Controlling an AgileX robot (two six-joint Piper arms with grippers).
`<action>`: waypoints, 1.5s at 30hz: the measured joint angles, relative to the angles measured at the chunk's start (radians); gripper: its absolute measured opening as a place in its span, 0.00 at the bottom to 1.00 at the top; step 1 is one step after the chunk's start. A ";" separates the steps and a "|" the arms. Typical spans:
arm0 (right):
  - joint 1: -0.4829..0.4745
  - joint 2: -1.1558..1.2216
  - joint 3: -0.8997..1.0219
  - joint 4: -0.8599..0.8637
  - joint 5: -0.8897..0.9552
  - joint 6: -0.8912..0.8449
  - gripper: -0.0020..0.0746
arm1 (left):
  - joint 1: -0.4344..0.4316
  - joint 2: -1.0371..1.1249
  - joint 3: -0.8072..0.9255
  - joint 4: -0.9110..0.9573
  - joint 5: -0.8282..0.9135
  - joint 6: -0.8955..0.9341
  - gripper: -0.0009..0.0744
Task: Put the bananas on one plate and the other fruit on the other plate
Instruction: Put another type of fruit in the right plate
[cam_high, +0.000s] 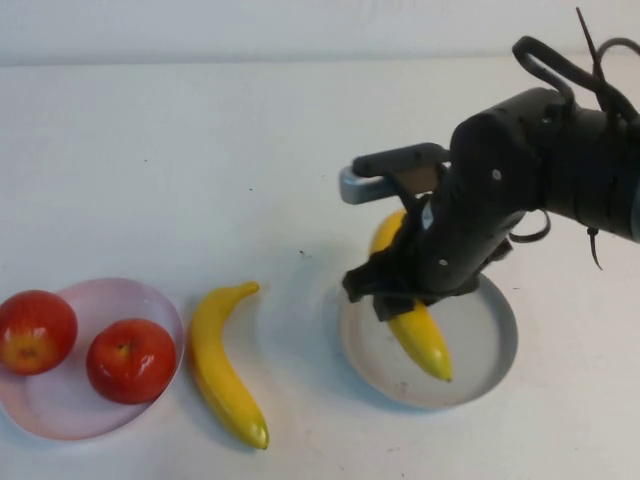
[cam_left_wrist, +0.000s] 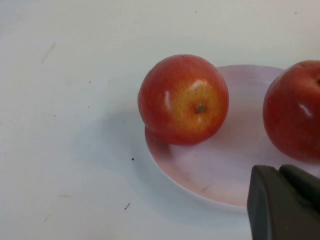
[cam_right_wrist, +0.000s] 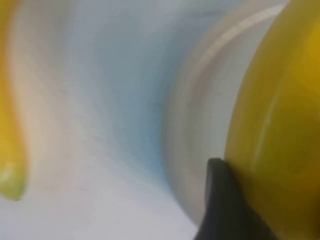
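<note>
One banana (cam_high: 425, 340) is held slanted above the grey-blue plate (cam_high: 490, 340), its far end poking out past the rim. My right gripper (cam_high: 400, 295) is shut on this banana (cam_right_wrist: 280, 125) at its middle, one dark finger (cam_right_wrist: 220, 205) pressed against the yellow skin. The second banana (cam_high: 220, 370) rests on the table between the two plates. Two red apples (cam_high: 36, 331) (cam_high: 131, 360) sit in the pale pink plate (cam_high: 60, 410) at the front left. My left gripper (cam_left_wrist: 281, 171) hovers shut beside the pink plate (cam_left_wrist: 220, 170), close to the apples (cam_left_wrist: 183, 100) (cam_left_wrist: 295, 110), and holds nothing.
The white tabletop stretches bare behind the plates. My right arm's dark body (cam_high: 520, 180) reaches in from the right, over the far side of the grey-blue plate. The left arm does not show in the high view.
</note>
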 joint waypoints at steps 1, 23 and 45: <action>-0.012 0.004 0.006 -0.002 0.006 0.004 0.43 | 0.000 0.000 0.000 0.000 0.000 0.000 0.01; -0.080 0.131 0.019 -0.006 0.090 0.089 0.54 | 0.000 0.000 0.000 0.000 0.000 0.000 0.01; 0.265 0.273 -0.342 0.109 0.117 -0.286 0.58 | 0.000 0.000 0.000 0.000 0.000 0.000 0.01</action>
